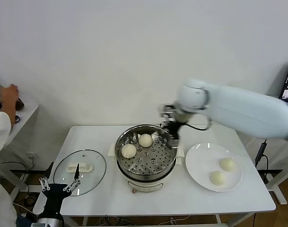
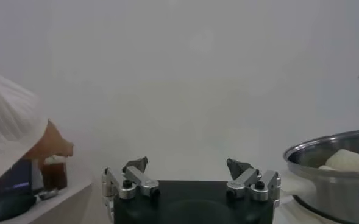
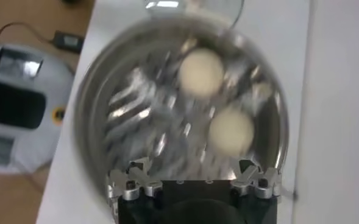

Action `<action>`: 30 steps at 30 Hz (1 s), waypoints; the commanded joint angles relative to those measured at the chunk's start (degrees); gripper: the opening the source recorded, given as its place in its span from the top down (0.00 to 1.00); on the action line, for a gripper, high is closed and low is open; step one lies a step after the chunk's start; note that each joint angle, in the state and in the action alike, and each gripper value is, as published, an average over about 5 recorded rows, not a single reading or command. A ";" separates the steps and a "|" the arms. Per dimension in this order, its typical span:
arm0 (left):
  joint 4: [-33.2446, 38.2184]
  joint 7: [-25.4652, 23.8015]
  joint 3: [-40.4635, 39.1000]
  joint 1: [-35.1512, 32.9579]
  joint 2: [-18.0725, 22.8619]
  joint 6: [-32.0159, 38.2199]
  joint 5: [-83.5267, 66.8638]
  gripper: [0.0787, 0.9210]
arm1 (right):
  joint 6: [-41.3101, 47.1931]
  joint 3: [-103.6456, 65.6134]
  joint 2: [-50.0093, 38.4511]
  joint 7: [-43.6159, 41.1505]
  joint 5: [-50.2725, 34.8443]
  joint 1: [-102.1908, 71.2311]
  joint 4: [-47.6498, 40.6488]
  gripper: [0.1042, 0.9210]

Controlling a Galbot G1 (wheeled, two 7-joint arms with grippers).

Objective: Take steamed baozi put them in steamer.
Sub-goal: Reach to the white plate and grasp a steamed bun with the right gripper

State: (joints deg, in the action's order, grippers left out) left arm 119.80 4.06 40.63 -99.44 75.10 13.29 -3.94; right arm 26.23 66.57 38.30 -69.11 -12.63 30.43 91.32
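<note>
The right arm (image 1: 248, 111) wears a smooth pale blue-white shell with a rounded white joint, and a black cable loops beside its dark wrist. Each hand, right hand (image 3: 194, 182) and left hand (image 2: 191, 176), has a black base, silver metal finger brackets with black screws, and dark fingertips (image 2: 136, 164).

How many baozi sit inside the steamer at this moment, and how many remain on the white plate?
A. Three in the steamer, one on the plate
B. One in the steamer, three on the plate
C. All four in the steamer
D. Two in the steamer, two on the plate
D: two baozi lie on the steamer's perforated floor, and two more rest on the white plate.
</note>
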 commanded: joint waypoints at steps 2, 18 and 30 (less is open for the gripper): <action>0.16 -0.09 -0.02 -0.56 0.14 0.02 0.47 0.12 | -12.91 -15.98 -22.23 -5.79 17.82 -22.12 3.33 0.12; 1.03 -0.15 1.07 -2.21 0.84 0.25 1.27 0.12 | -13.87 -34.26 -14.80 2.72 26.30 -46.89 -4.46 0.12; 0.15 -0.16 1.52 -2.05 0.88 0.50 1.49 0.12 | -14.42 -35.39 -7.65 7.09 26.98 -48.73 -12.07 0.12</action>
State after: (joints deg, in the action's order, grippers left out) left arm 120.12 3.91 42.13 -101.45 75.94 13.79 -2.49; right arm 12.91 34.58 27.08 -64.74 11.92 -13.51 83.71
